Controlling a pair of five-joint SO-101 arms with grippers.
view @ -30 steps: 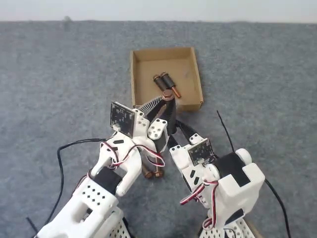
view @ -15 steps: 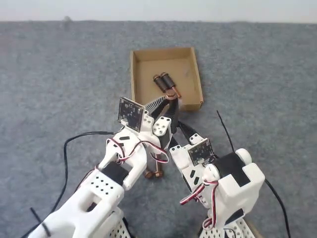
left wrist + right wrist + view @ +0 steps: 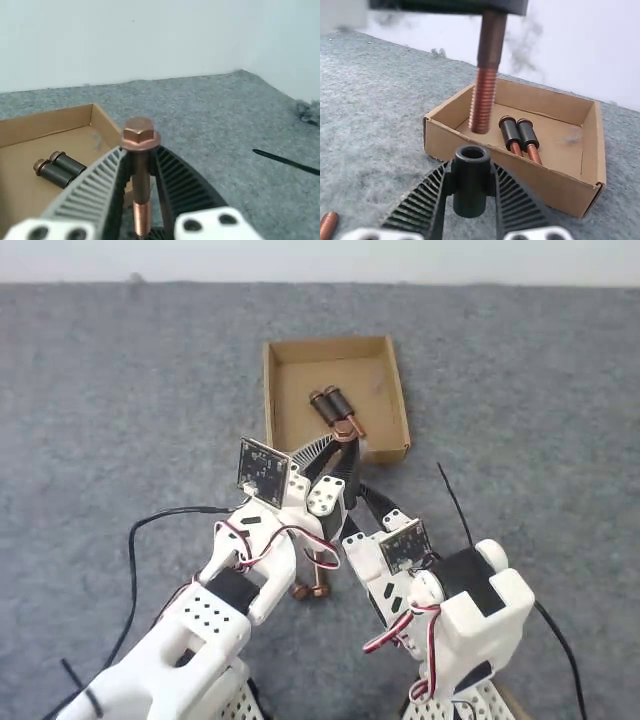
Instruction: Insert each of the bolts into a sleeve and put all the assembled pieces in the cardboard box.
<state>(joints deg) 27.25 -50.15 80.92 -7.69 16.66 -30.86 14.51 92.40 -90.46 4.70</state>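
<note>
My left gripper (image 3: 140,165) is shut on a copper bolt (image 3: 139,180), head up and thread pointing down; from above it (image 3: 337,445) hangs at the near edge of the cardboard box (image 3: 278,390). My right gripper (image 3: 470,187) is shut on a black sleeve (image 3: 470,179), held upright with its bore open. The bolt's threaded tip (image 3: 482,102) hangs just above and a little beyond the sleeve, apart from it. Two assembled bolt-and-sleeve pieces (image 3: 337,412) lie side by side in the box (image 3: 592,131).
Two loose copper bolts (image 3: 310,590) lie on the grey carpet between the arms, and one bolt end (image 3: 326,225) lies near the right gripper. A black cable (image 3: 455,502) runs right of the right arm. Open carpet surrounds the box.
The left arm moved only slightly with the bolt during the first half second, then held still. The right arm has not moved.
</note>
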